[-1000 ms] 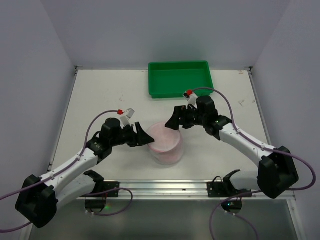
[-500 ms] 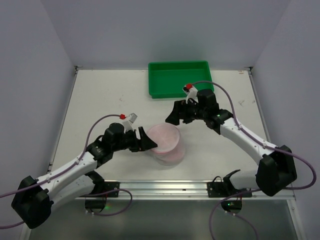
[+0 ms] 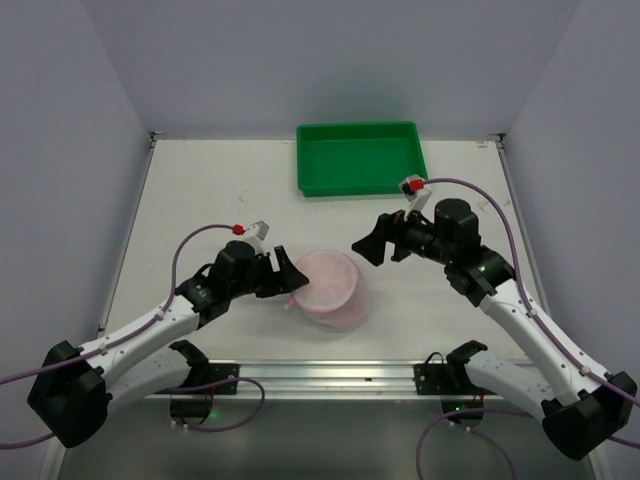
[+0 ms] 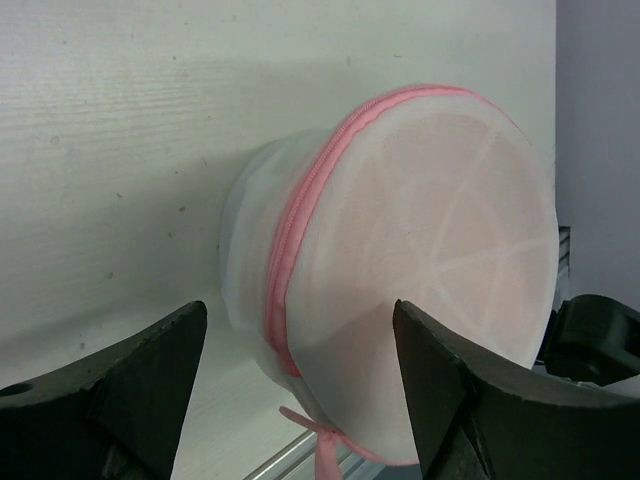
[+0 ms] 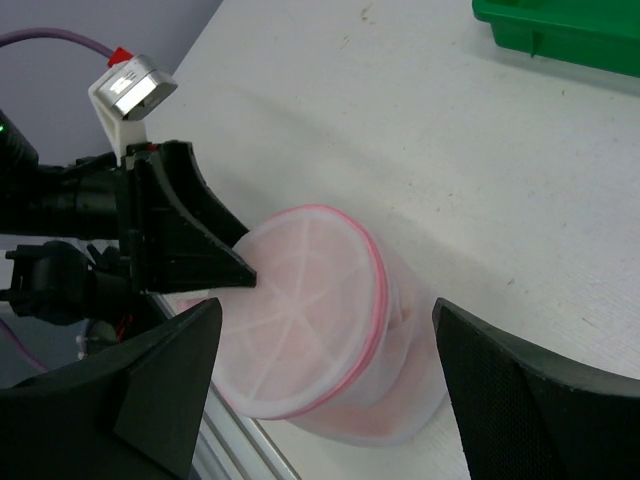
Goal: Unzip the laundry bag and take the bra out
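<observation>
— What is taking up most of the scene?

— A pale tabletop (image 3: 200, 190) is filling it, and two black-and-white arms are reaching in from its near edge. A green tray (image 3: 360, 158) is sitting at the far edge, right of middle.

— And where is the laundry bag?

— The laundry bag (image 3: 332, 288) is standing on one flat end near the front middle of the tabletop, well apart from the tray, with its other flat face pointing up. A pale pink tint is showing through the white mesh.

— What are the hands doing?

— The left hand (image 3: 292, 276) is sitting just beside the bag's left side. Its fingers (image 4: 130, 390) are spreading wide, and in the left wrist view the bag is lying beyond and between them. It is gripping nothing. Whether a fingertip is touching the rim, I cannot tell. The right hand (image 3: 368, 242) is hovering near the bag's far right side, apart from it, with its fingers also spreading wide and holding nothing.

— Any smaller details?

— The pink zipper (image 4: 298, 235) is running around the bag's rim, looking zipped. A small pink pull tab (image 4: 325, 440) is hanging from it on the left hand's side.
</observation>
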Robot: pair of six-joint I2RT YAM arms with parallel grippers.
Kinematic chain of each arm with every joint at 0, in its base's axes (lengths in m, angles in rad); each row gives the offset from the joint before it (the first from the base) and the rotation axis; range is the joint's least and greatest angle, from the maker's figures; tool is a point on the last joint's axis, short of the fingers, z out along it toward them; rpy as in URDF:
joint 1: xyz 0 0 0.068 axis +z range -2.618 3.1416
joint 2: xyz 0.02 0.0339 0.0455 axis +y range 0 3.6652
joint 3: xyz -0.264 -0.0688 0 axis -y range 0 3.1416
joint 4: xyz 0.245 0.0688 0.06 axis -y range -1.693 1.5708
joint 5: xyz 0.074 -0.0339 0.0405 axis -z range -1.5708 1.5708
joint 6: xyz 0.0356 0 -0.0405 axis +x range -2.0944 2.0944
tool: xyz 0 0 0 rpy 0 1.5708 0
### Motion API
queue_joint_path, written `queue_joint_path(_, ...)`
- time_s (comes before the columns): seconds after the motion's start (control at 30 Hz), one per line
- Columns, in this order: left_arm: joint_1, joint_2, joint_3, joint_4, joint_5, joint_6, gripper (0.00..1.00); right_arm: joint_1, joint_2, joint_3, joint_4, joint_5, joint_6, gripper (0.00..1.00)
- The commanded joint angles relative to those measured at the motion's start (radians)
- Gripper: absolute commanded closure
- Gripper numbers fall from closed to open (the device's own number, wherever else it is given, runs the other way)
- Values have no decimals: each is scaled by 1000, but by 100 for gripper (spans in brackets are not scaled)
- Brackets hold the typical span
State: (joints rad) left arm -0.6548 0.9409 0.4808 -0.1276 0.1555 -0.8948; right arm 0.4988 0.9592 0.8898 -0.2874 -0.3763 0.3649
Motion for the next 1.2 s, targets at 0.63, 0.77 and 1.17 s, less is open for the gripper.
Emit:
queue_joint_path(0.63,21,66,101,85,-132,-196,100,107,-102,-51,17,-1,21,32)
queue_joint_path(0.77,6,-23,55,71,-287,-346,100,254,-86,-58,97,163,92,36)
queue_joint_path(1.17,0,-47,32,39,-387,-452,100,567,202,-31,323,415,215,39)
